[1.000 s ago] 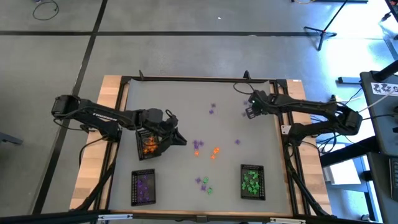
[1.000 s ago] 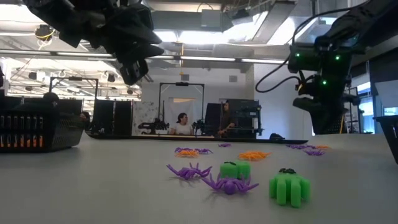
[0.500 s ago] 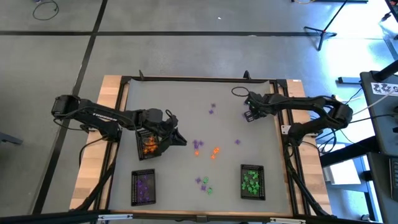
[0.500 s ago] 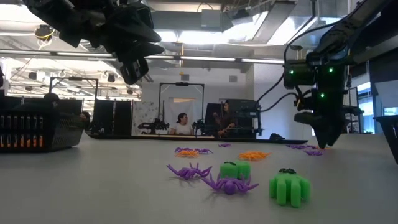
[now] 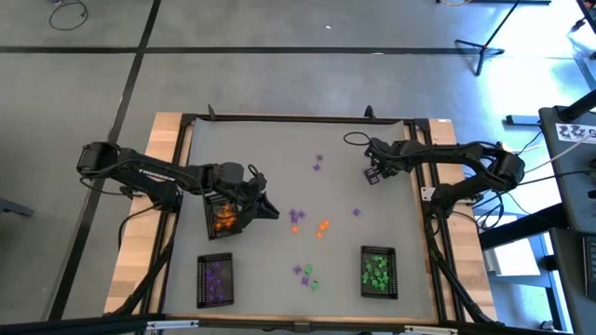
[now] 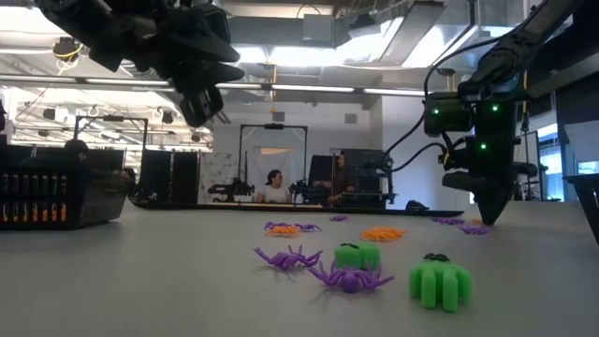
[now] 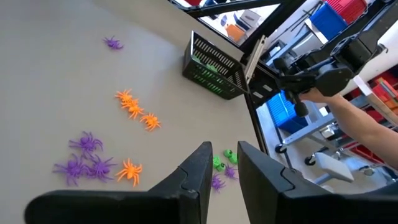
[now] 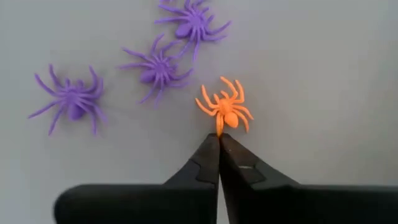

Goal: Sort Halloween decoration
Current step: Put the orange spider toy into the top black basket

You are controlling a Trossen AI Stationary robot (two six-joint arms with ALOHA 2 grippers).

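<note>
Right wrist view: an orange spider (image 8: 227, 112) lies flat on the grey surface (image 8: 323, 74), directly ahead of the right pincer (image 8: 218, 144) and touching its tips. The spider's body runs roughly in line with the pincer's reach, rear end toward the fingertips and front legs fanned away from them. The two dark fingers are pressed together, apparently nipping the rear end or a hind leg; whether the hold is secure cannot be told. Beyond the orange spider, and off to one side of the pincer's line, lie three purple spiders: the nearest (image 8: 157, 68) sits just beside the orange one without touching it, another (image 8: 194, 23) lies farther ahead, and the third (image 8: 71, 102) is set well apart.

High view: the right pincer (image 5: 373, 174) is down at the far right part of the surface, so the right arm is much the nearer to this cluster. The left pincer (image 5: 270, 210) hangs beside the orange-filled mesh tray (image 5: 220, 216), well away from the cluster; the left wrist view shows its fingers (image 7: 198, 169) slightly apart with nothing between them. The coming move, judged from this, is a straight lift that keeps the spider's rear in the pinch.
</note>
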